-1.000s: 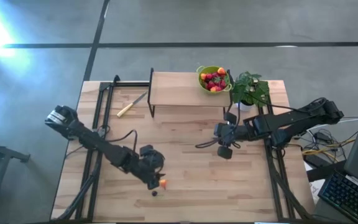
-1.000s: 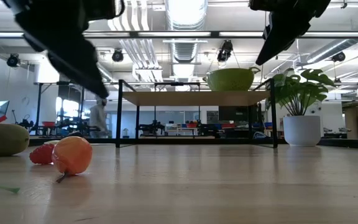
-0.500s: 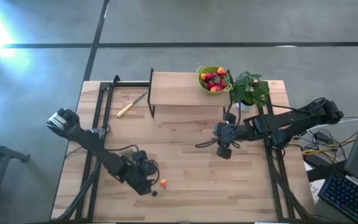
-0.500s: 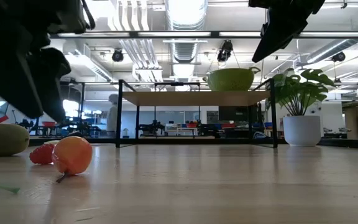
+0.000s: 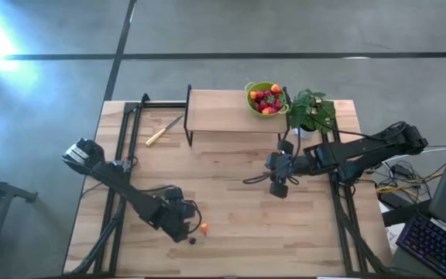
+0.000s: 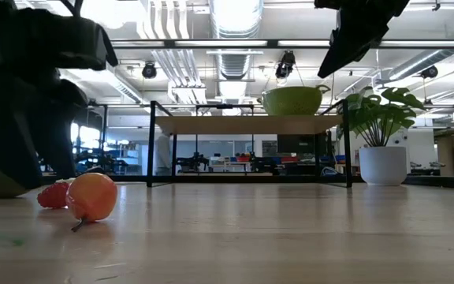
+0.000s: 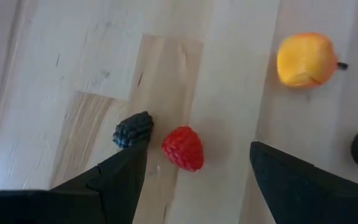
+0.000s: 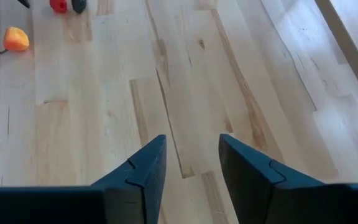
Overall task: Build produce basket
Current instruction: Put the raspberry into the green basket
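Near the table's front, left gripper (image 7: 194, 165) has dropped over the raspberry (image 7: 183, 148)

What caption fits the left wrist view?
Open left gripper straddling a red raspberry, blackberry beside one finger, orange fruit beyond.

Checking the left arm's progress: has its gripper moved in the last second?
Yes. In the high view the left gripper has shifted slightly leftward, still beside the small orange fruit.

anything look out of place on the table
Yes: a few small fruits lie loose on the wood by the open left gripper, an orange one, a red berry and a dark berry, far from the lime-green colander.
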Controlling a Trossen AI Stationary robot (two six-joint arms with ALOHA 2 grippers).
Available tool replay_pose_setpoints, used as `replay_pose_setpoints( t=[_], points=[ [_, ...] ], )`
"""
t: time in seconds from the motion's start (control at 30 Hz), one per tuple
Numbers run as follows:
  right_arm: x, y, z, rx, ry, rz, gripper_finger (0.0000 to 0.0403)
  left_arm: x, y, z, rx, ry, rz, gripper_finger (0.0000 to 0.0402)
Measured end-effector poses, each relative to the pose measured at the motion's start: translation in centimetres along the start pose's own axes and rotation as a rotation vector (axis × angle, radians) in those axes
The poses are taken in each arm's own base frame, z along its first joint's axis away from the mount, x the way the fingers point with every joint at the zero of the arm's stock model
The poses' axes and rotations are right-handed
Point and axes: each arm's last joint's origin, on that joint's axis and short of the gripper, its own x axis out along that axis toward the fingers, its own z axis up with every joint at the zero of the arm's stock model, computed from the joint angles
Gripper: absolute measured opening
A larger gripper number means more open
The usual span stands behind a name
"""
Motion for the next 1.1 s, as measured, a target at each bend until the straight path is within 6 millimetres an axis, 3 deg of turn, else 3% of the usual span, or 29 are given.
replay_pose_setpoints(
  t=[0.3, 0.6, 0.9, 1.1],
  points=[
    [0.0, 0.0, 0.0, 0.000, 0.001, 0.000, 0.0105, 1.8, -0.1, -0.3, -0.001, 0.045, 0.027, 0.0289],
    [0.0, 0.0, 0.0, 0.000, 0.001, 0.001, 0.0065, 2.3, -0.3, -0.1, 0.005, 0.031, 0.020, 0.0284],
    [0.0, 0.0, 0.0, 0.000, 0.001, 0.002, 0.0043, 2.3, -0.4, -0.1, -0.010, 0.038, 0.009, 0.0208],
    [0.0, 0.0, 0.0, 0.001, 0.001, 0.002, 0.0054, 2.3, -0.4, -0.2, -0.015, 0.040, 0.012, 0.0153]
  ],
)
